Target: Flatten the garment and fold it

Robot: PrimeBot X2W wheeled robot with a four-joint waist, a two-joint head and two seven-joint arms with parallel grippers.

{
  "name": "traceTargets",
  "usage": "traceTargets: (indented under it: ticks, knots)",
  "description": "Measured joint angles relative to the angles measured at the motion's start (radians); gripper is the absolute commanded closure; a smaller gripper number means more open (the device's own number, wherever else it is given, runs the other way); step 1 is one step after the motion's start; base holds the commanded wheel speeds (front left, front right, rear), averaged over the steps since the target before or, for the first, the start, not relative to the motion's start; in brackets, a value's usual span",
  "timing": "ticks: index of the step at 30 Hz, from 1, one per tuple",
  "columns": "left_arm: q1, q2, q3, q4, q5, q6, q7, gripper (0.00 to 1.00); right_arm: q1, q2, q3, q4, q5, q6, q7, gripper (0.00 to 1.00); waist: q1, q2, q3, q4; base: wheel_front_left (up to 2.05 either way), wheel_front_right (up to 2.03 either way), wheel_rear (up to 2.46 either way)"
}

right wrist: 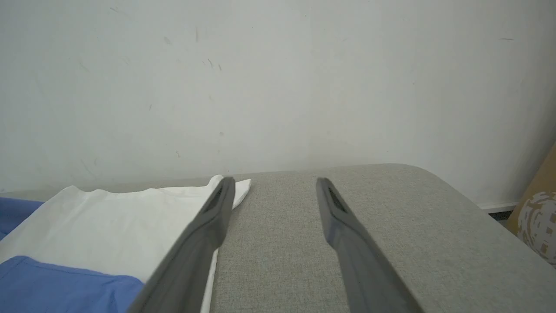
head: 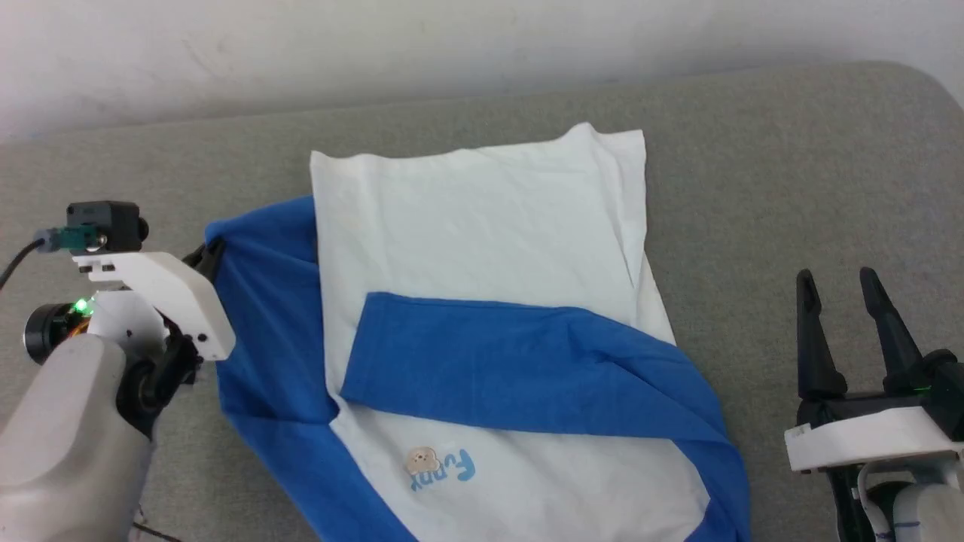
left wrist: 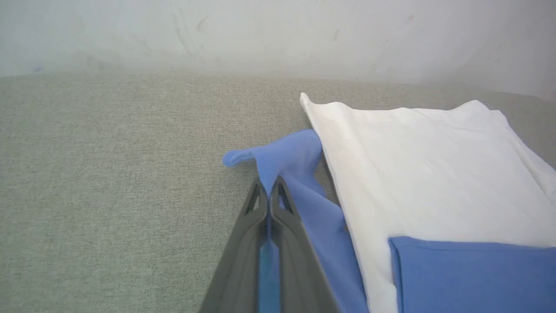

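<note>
The garment [head: 482,226] lies spread on a grey padded surface, its white body uppermost and the tan figure with blue lettering [head: 440,465] near the front. One blue sleeve [head: 512,361] is folded flat across the body. The other blue sleeve [head: 263,316] lies off the left side. My left gripper [head: 209,254] is at that sleeve's far end. In the left wrist view the left gripper [left wrist: 270,193] is shut on the sleeve's cuff end [left wrist: 295,152], which puckers up above the tips. My right gripper [head: 840,290] stands open over bare surface right of the garment, holding nothing [right wrist: 276,187].
The grey padded surface [head: 791,188] runs back to a white wall [head: 376,45] and rounds off at its far right corner. A brown patterned object [right wrist: 538,217] stands beyond that corner. A cable [head: 15,263] leads off my left wrist.
</note>
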Motion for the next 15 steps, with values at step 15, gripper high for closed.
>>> traceTargets:
  ticks: [15]
  knots:
    - [0.158, -0.108, -0.159, -0.485, 0.137, 0.095, -0.119, 1.00, 0.049, -0.002, -0.012, -0.038, 0.003, 0.000, 0.034, 0.00, -0.0001, 0.0000, -0.096, 0.049, 0.00, 0.00, 0.00]
